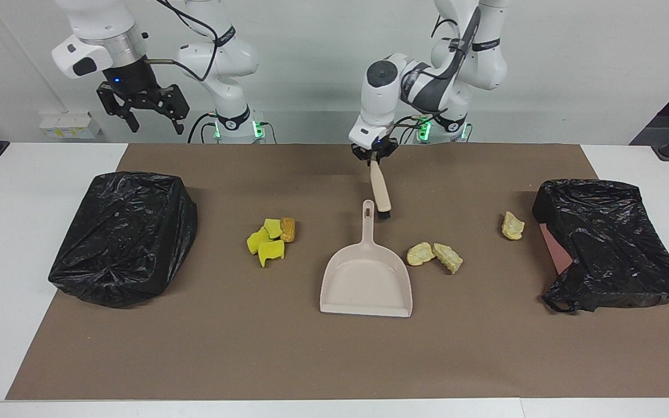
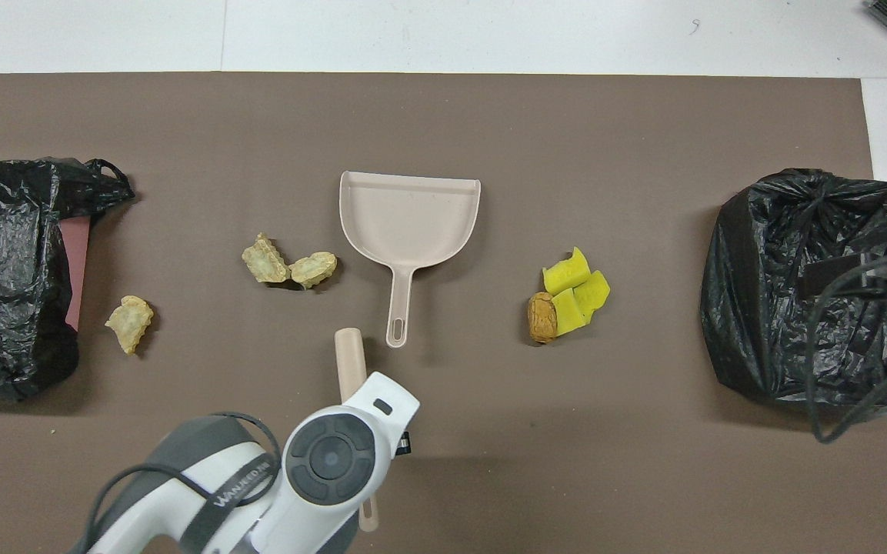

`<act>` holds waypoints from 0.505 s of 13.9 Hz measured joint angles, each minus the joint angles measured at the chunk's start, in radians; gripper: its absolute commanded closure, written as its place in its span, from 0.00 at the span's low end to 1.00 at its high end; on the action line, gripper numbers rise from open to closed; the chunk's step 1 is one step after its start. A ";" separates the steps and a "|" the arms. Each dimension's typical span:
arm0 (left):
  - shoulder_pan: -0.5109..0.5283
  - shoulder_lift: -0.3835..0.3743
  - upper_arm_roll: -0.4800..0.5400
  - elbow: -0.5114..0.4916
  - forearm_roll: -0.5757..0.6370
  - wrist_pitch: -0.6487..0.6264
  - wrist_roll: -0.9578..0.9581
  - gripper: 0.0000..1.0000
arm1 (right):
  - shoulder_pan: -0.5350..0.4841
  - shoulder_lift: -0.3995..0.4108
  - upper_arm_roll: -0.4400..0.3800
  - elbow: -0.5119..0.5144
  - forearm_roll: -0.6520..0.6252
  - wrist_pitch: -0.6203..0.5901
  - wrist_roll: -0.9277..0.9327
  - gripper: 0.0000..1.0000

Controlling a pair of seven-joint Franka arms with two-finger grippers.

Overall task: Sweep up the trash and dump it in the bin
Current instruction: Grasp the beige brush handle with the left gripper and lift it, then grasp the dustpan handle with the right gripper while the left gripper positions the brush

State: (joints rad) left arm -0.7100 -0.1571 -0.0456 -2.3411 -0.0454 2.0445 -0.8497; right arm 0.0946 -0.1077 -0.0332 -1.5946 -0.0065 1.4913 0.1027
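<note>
My left gripper [image 1: 373, 157] is shut on the top of a beige brush [image 1: 380, 188], which hangs tilted. Its dark bristles [image 1: 384, 213] are low beside the handle of the beige dustpan [image 1: 367, 278]. In the overhead view the brush [image 2: 349, 358] sticks out from under the left wrist. Trash lies on the brown mat: yellow-green sponge pieces [image 1: 266, 242] with an orange-brown lump [image 1: 288, 229], two pale yellow chunks [image 1: 434, 255] beside the dustpan, and one pale chunk [image 1: 512, 226] near a black-bagged bin [image 1: 607, 244]. My right gripper [image 1: 144, 110] hangs open and empty, high over the right arm's end of the table.
A second black-bagged bin [image 1: 125, 235] sits at the right arm's end of the mat [image 1: 311, 360]. The bin at the left arm's end shows a reddish wall [image 2: 78, 269] under its bag. White table borders the mat.
</note>
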 measured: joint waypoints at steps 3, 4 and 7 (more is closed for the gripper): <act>0.148 -0.023 0.003 0.044 0.045 -0.034 0.032 1.00 | 0.039 0.005 0.011 -0.020 0.009 0.029 0.007 0.00; 0.199 -0.023 0.004 0.061 0.062 -0.040 0.046 1.00 | 0.060 0.014 0.012 -0.035 0.028 0.055 0.024 0.00; 0.319 -0.021 0.006 0.087 0.118 -0.053 0.081 1.00 | 0.179 0.083 0.014 -0.063 0.062 0.155 0.204 0.00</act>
State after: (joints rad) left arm -0.3913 -0.1782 -0.0392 -2.2544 0.0725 1.9910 -0.7685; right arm 0.2737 -0.0245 -0.0192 -1.6576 0.0552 1.6464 0.3063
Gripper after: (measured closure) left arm 0.749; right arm 0.000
